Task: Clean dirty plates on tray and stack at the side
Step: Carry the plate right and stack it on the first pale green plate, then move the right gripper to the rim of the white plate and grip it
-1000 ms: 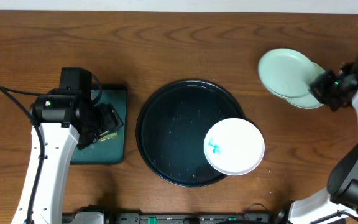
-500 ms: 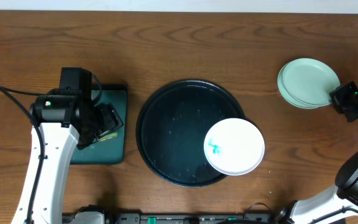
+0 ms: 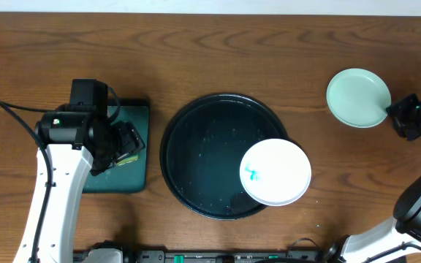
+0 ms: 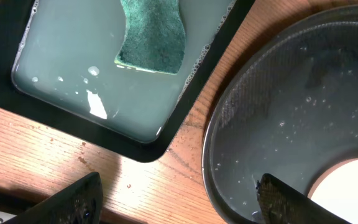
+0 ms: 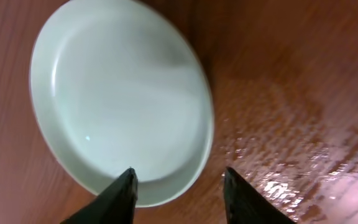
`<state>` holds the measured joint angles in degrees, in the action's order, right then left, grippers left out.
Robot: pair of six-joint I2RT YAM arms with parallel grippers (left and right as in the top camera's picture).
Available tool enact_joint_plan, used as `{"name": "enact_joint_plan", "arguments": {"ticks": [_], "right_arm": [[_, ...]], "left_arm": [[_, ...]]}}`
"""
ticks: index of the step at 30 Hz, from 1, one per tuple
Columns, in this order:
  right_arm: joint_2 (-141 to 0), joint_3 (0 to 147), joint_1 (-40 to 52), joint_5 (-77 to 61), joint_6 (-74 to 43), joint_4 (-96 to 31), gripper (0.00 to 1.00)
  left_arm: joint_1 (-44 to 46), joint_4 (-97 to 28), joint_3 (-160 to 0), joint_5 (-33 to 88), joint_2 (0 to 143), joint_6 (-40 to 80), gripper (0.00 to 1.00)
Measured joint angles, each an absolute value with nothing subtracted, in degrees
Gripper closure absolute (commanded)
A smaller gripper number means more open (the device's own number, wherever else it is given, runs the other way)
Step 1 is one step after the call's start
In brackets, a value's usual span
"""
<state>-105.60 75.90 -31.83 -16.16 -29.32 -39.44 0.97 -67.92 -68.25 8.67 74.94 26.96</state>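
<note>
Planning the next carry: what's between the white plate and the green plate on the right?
Just bare wooden table, in the overhead view. The white plate sits at the tray's right edge; the green plate lies apart on the wood.

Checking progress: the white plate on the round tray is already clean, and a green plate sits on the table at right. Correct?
No: the overhead view shows a teal smear on the white plate, so it is dirty. The rest holds.

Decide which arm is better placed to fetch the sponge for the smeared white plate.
Left. The left gripper hangs open by the rectangular tray, the sponge just ahead; the right gripper sits far off beside the mint-green plate.
</note>
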Motion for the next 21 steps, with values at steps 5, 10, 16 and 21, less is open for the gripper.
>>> {"name": "enact_joint_plan", "arguments": {"ticks": [5, 10, 16, 21], "right_arm": [[-105.60, 75.90, -29.34, -17.61, -27.31, -39.68, 0.68], [-105.60, 75.90, -24.67, -19.09, -23.46, -42.44, 0.67], [-105.60, 75.90, -14.68, -19.77, -20.75, -49.08, 0.75], [-105.60, 75.90, -7.55, -19.14, -20.75, -52.38, 0.72]], "left_arm": [[0.97, -67.92, -68.25, 8.67, 74.94, 26.98, 0.20], [0.97, -67.90, -68.25, 8.67, 74.94, 26.96, 0.20], [0.97, -67.92, -68.25, 8.67, 74.94, 26.96, 0.20], [0.97, -67.92, -68.25, 8.67, 74.94, 26.96, 0.20]]}}
